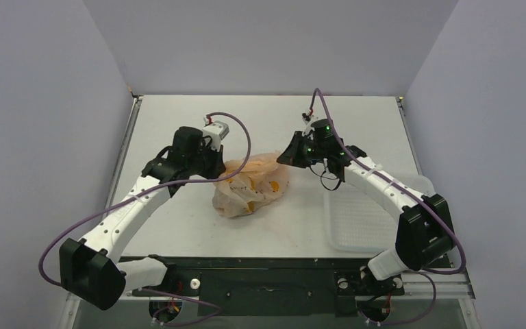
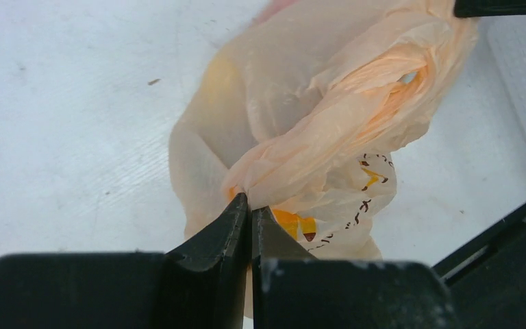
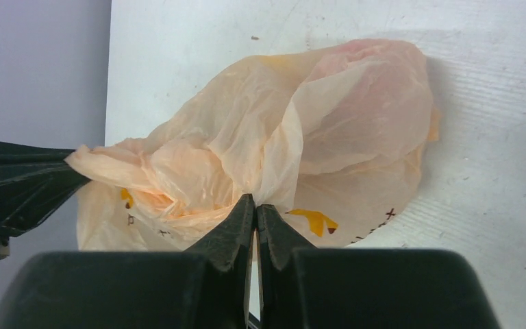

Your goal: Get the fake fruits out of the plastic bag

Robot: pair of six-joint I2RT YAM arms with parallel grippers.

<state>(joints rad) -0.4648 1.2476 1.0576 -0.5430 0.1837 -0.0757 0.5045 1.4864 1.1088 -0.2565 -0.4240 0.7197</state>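
Your left gripper (image 2: 250, 205) is clenched on a bunched fold at the left edge of the plastic bag (image 1: 250, 186), which sits mid-way across the table (image 1: 171, 123). Your right gripper (image 3: 255, 203) is pinched shut on the bag's right side. The white tray (image 1: 366, 223) lies further right.

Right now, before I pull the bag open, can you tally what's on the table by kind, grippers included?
plastic bag: 1
white tray: 1
grippers shut on the bag: 2, left gripper and right gripper
fake fruits outside the bag: 0; any inside are too blurred to count
Total: 4
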